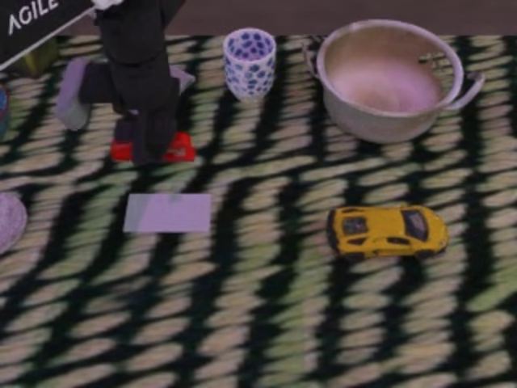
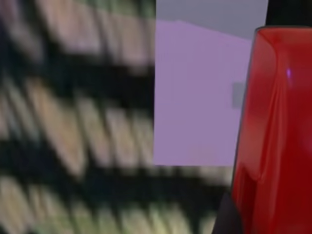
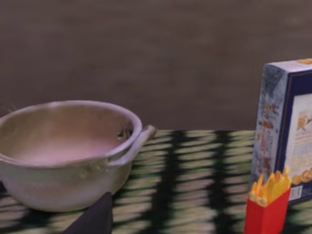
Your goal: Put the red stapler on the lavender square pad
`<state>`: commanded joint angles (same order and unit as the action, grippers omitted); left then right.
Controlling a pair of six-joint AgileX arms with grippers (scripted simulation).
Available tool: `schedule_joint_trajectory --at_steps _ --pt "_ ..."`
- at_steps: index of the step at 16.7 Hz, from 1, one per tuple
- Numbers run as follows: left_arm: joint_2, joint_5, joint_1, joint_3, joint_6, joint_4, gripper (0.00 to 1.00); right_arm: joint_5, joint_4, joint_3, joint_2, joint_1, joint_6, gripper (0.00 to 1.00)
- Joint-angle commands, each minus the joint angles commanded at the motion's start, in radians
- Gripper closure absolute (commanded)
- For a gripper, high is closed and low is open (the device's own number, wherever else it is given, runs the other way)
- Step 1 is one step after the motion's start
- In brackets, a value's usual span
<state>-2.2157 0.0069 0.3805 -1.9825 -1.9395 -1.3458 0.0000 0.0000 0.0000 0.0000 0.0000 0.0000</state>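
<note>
I am holding my left gripper (image 1: 151, 149) over the red stapler, my black arm covering its middle so only the two red ends are showing; the jaws are hidden from above, and my left wrist view shows the stapler's red body close up, along with the pad and the tablecloth, so I cannot tell whether they are clenched on it. The stapler is just behind the lavender square pad (image 1: 168, 213), apart from it, and the pad is lying flat on the tablecloth (image 1: 266, 323), a weave of black, green and cream bands that is covering the whole table. Right of the pad a yellow toy car (image 1: 388, 231) is resting; behind the pad are standing a blue-spotted cup (image 1: 250, 62) and a metal two-handled pot (image 1: 392, 78). Beyond the table a plain dark wall (image 3: 156, 53) is showing. My right gripper is showing only its dark tip, at the bottom of my right wrist view.
</note>
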Motion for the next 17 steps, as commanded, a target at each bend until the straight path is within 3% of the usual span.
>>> schedule_joint_trajectory --at_steps 8,13,17 --pt "-0.053 0.000 -0.011 0.257 0.006 0.317 1.00 0.000 0.000 0.000 0.000 0.000 0.000 0.00" --pt "-0.060 0.000 -0.013 0.285 0.005 0.346 1.00 0.000 0.000 0.000 0.000 0.000 0.000 0.00" --pt "-0.060 0.000 -0.013 0.285 0.005 0.346 0.70 0.000 0.000 0.000 0.000 0.000 0.000 0.00"
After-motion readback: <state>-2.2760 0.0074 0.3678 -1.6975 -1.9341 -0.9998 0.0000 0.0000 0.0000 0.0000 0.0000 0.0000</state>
